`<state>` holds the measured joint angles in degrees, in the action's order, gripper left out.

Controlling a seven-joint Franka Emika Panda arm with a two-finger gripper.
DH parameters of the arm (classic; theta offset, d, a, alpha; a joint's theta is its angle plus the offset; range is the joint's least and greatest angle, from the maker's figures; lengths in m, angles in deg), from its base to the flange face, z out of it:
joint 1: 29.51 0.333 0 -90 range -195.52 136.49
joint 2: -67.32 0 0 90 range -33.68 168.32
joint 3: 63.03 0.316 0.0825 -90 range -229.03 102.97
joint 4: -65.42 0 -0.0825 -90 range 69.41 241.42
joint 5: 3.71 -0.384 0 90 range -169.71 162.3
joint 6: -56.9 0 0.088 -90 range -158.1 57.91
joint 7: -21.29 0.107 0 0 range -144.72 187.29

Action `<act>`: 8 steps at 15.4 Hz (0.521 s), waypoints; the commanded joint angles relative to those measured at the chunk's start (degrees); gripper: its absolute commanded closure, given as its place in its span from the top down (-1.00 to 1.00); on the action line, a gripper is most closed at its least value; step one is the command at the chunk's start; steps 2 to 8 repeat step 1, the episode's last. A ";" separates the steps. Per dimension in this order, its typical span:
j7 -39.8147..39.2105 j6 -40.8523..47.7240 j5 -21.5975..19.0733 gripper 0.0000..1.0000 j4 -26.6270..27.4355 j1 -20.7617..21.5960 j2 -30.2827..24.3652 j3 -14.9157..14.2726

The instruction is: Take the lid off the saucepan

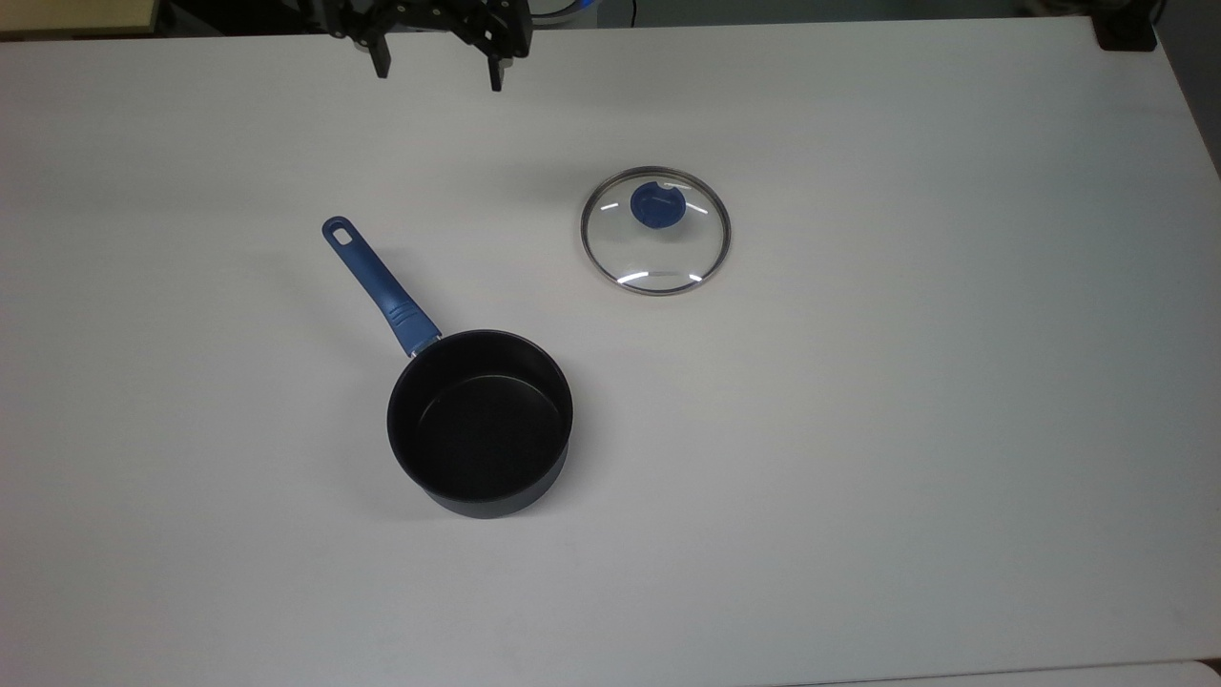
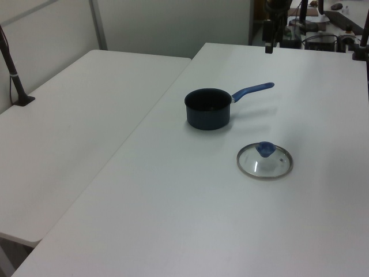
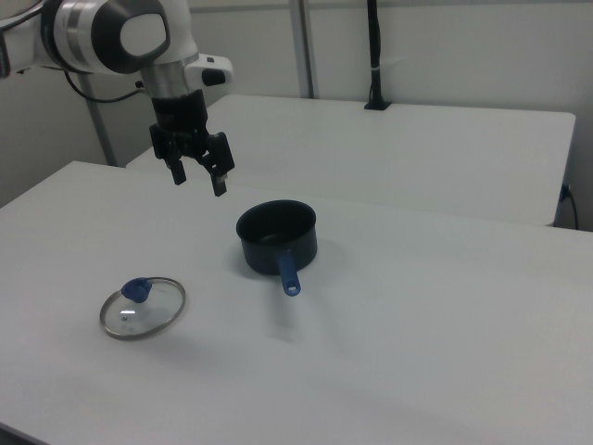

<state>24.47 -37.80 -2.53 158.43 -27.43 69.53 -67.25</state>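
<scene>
The saucepan (image 1: pixel 480 421) stands uncovered on the white table, its black inside showing and its long blue handle (image 1: pixel 378 285) pointing toward the top view's upper left. It also appears in the left view (image 2: pixel 207 108) and the right view (image 3: pixel 277 236). The glass lid (image 1: pixel 655 230) with its blue knob lies flat on the table, apart from the pan, to the top view's upper right of it (image 2: pixel 264 161) (image 3: pixel 143 307). My gripper (image 1: pixel 437 69) hangs open and empty high over the far table edge (image 3: pixel 198 179), away from both.
A second white table (image 2: pixel 69 133) adjoins this one on the left view's left. A black post (image 3: pixel 374 56) rises at the back in the right view. Equipment (image 2: pixel 320 26) stands beyond the far edge.
</scene>
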 commanded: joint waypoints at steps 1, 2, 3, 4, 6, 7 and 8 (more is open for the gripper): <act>-0.72 2.07 -0.65 1.00 -0.90 -0.06 -0.36 -0.44; -0.72 2.07 -0.65 1.00 -0.90 -0.06 -0.36 -0.44; -0.72 2.07 -0.65 1.00 -0.90 -0.06 -0.36 -0.44; -0.72 2.07 -0.65 1.00 -0.90 -0.06 -0.36 -0.44; -0.72 2.07 -0.65 1.00 -0.90 -0.06 -0.36 -0.44; -0.72 2.07 -0.65 1.00 -0.90 -0.06 -0.36 -0.44; -0.72 2.07 -0.65 1.00 -0.90 -0.06 -0.36 -0.44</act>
